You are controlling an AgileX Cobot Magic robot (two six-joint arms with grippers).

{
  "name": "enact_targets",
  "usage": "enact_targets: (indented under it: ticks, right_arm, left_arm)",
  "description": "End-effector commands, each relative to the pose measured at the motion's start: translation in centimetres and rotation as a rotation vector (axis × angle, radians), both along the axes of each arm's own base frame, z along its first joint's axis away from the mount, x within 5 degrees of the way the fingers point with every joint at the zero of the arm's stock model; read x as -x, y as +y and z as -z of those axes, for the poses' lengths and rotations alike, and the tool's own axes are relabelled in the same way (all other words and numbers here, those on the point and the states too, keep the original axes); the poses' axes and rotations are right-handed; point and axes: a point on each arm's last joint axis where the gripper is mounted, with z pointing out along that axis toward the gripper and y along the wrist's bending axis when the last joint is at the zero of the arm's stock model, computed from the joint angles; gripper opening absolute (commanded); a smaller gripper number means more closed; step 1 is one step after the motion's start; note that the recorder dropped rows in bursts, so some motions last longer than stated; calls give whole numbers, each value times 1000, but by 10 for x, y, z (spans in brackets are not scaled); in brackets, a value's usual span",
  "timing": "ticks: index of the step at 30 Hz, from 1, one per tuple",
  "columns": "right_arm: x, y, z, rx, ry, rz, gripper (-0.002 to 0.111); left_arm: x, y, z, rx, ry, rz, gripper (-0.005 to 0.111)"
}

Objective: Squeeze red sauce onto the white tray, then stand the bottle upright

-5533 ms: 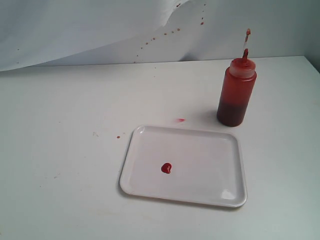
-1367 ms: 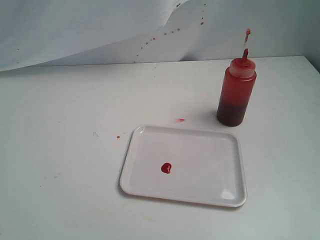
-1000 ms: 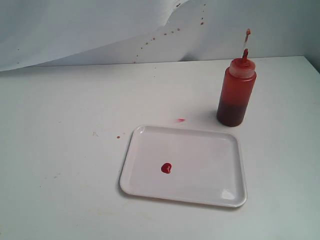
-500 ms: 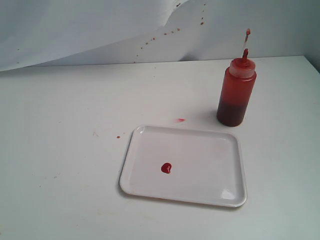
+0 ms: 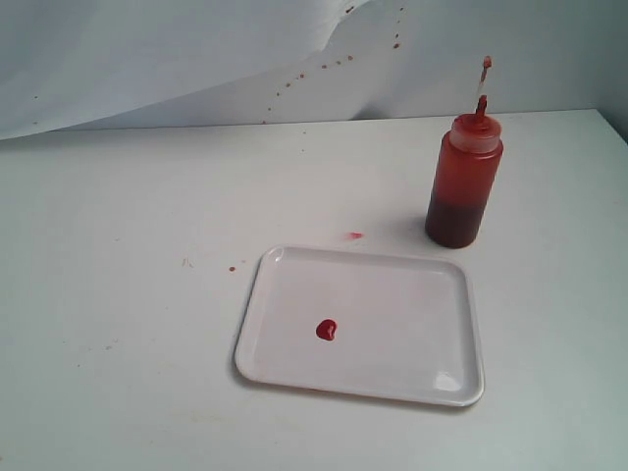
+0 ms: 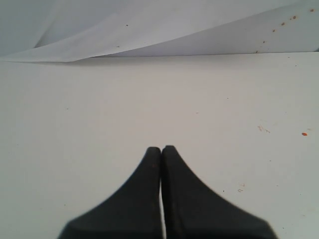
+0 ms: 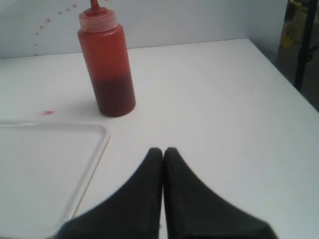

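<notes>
The bottle (image 5: 463,182) stands upright on the table behind the tray's far right corner, dark red sauce filling its lower part; the right wrist view shows the bottle (image 7: 107,69) too. The white tray (image 5: 412,314) lies flat near the front, with a small heart-shaped blob of red sauce (image 5: 327,330) left of its middle. The right end of the tray (image 7: 50,164) appears in the right wrist view. My right gripper (image 7: 163,149) is shut and empty, short of the bottle. My left gripper (image 6: 161,148) is shut over bare table. Neither gripper shows in the exterior view.
A white paper backdrop (image 5: 196,59) hangs behind the table, dotted with red specks. Small red smears (image 5: 354,235) mark the table just behind the tray. The table's right edge (image 7: 279,69) drops off beyond the bottle.
</notes>
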Motion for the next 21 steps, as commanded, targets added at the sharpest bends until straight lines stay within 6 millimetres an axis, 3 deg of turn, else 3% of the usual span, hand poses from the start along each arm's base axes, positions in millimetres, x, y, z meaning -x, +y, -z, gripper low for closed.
enact_targets:
  ticks: [1, 8, 9, 21]
  right_arm:
    - [1, 4, 1, -146, 7, -5, 0]
    - [1, 6, 1, -205, 11, -7, 0]
    - [0, 6, -3, 124, -46, -97, 0]
    - [0, 6, -2, 118, -46, -95, 0]
  left_arm:
    - [0, 0, 0, -5, -9, -2, 0]
    - [0, 0, 0, -5, -9, -2, 0]
    - [0, 0, 0, -5, -9, -2, 0]
    - [0, 0, 0, -5, -9, -2, 0]
